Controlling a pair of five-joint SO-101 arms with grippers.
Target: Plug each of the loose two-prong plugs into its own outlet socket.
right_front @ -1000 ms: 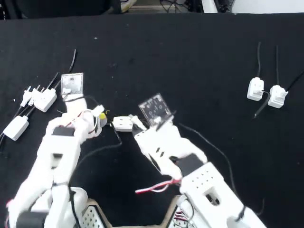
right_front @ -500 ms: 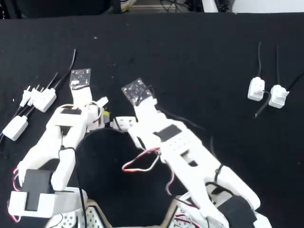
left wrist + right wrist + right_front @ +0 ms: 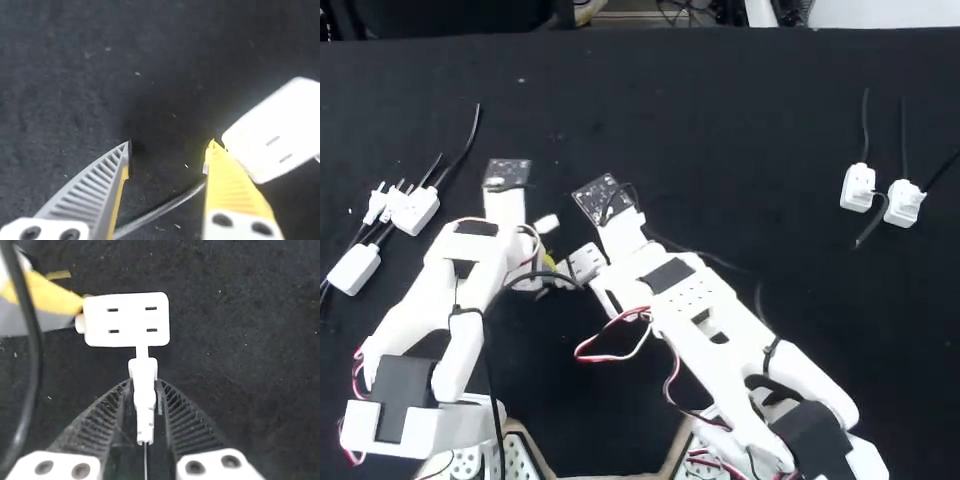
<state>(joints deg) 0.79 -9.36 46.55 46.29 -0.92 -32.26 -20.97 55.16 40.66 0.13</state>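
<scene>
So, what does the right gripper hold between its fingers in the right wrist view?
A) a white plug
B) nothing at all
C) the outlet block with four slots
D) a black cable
A: the right gripper is shut on the white plug, and the plug's front end meets the edge of the outlet block, which lies outside the fingers.

black table (image 3: pixel 720 100) before me, loose white plugs (image 3: pixel 400 205) at its left, outlet block (image 3: pixel 582 262) mid-table, two corded white pieces (image 3: pixel 860 187) far right
</scene>
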